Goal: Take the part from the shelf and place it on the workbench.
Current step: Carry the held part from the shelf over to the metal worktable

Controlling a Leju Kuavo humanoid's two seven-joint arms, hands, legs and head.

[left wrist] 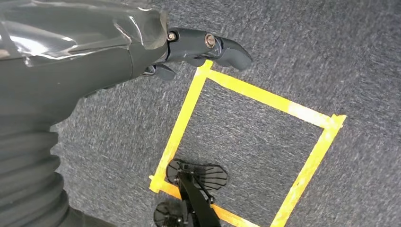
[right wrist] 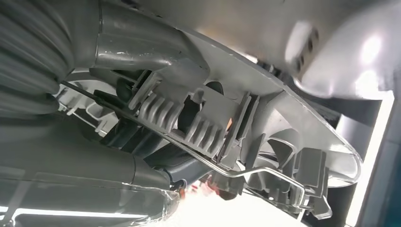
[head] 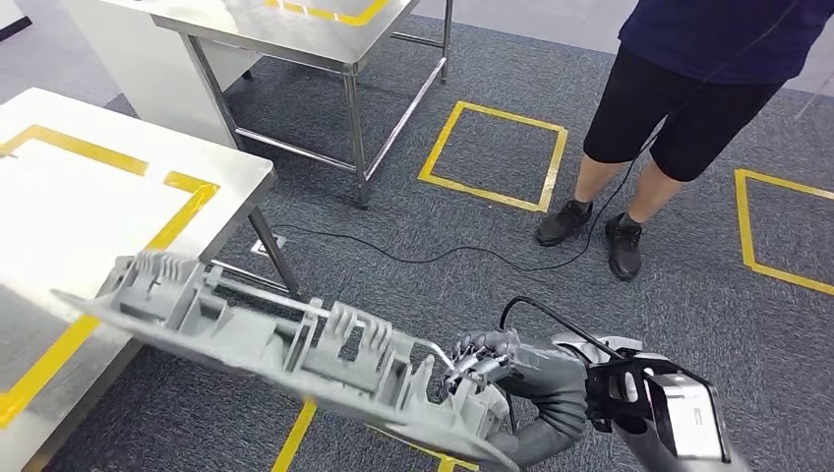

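Observation:
A long grey plastic part (head: pixel 285 339) with ribbed clips and a thin metal rod is held roughly level, tilted slightly down to the right. My right hand (head: pixel 482 362) grips its right end, low in the head view. The part's left end reaches over the near edge of the steel workbench (head: pixel 89 206), which is marked with yellow tape. Up close in the right wrist view, the part (right wrist: pixel 213 118) lies against my hand's grey cover and thumb. My left hand (left wrist: pixel 203 47) hangs above the carpet with its fingers apart, holding nothing.
A second steel table (head: pixel 325 39) stands at the back. A person (head: pixel 688 88) in dark shorts stands at the right by a yellow tape square (head: pixel 492 152). A black cable (head: pixel 423 256) runs across the grey carpet. Another tape square (left wrist: pixel 250 151) lies below my left hand.

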